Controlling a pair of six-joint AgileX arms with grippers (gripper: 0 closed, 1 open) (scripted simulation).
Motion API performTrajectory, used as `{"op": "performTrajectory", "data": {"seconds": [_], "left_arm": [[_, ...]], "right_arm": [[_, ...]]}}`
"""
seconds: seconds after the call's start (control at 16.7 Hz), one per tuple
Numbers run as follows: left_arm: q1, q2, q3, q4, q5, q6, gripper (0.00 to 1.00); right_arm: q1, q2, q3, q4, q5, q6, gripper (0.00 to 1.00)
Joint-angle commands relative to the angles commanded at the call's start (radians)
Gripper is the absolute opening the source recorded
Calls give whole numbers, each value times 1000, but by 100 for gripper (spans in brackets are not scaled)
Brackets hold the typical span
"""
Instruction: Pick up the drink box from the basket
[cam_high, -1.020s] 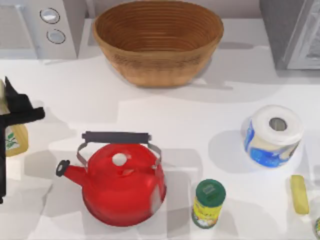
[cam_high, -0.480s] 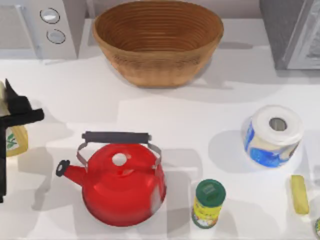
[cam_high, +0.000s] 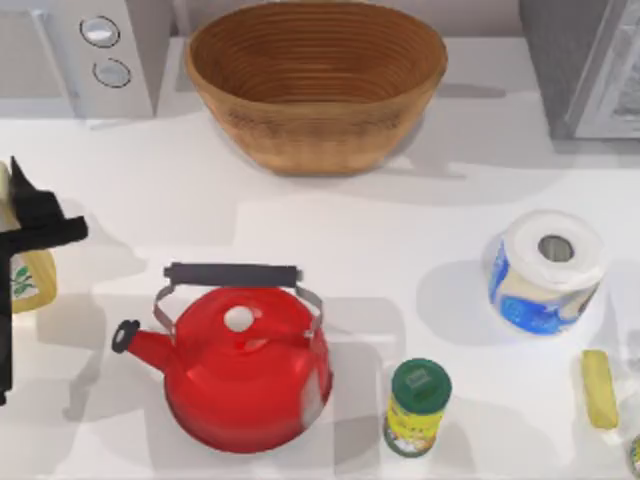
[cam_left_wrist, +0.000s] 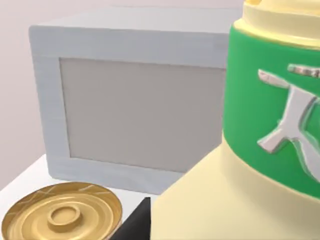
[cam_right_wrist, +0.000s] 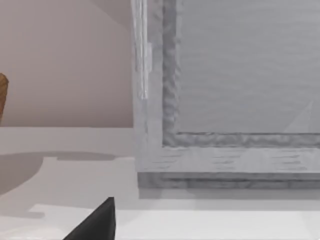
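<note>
- Left gripper (cam_high: 22, 240) at the table's left edge, closed around the drink box (cam_high: 30, 282).
- Basket (cam_high: 316, 85) holds nothing; the pick looks done.

Pale yellow drink box (cam_high: 28, 280) at left edge, well apart from wicker basket (cam_high: 316, 85)

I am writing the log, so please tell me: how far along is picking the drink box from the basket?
Done: the basket holds nothing; the drink box is out, at the table's left edge. In hand: the left gripper seems shut on it. Left: perhaps only lifting it clear. The right arm idles by the grey appliance.
</note>
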Motion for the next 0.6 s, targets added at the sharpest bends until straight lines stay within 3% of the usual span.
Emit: {"op": "performTrajectory", "data": {"seconds": [0.24, 0.6], "left_arm": [[0, 0, 0, 0, 0, 0, 98], [0, 0, 0, 0, 0, 0, 100]], "right_arm": [[0, 0, 0, 0, 0, 0, 100], [0, 0, 0, 0, 0, 0, 100]]}}
